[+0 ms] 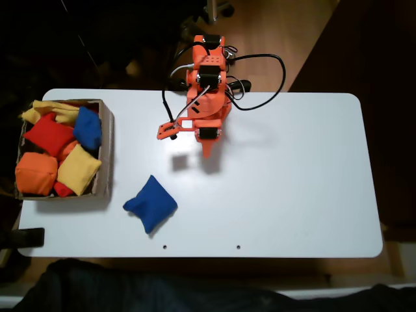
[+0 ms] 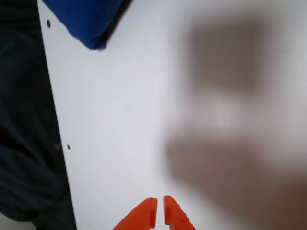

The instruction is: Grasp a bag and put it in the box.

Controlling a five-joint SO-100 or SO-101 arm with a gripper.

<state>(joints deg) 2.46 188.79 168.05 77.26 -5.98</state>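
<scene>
The bag (image 1: 151,203), a royal-blue square beanbag, lies alone on the white table, below and to the left of the arm in the fixed view. One corner of the bag (image 2: 86,21) shows at the top left of the wrist view. My orange gripper (image 1: 208,152) hangs above the bare table, well apart from the bag, up and to the right of it. Its fingertips (image 2: 159,213) are pressed together with nothing between them. At the table's left end stands the brown cardboard box (image 1: 107,153), holding several red, orange and yellow beanbags and a blue one.
The arm's base and black cables (image 1: 260,84) sit at the table's far edge. A black clamp (image 1: 29,237) grips the front left corner. Two small holes (image 1: 164,247) mark the table near the front edge, and dark cloth lies beyond that edge.
</scene>
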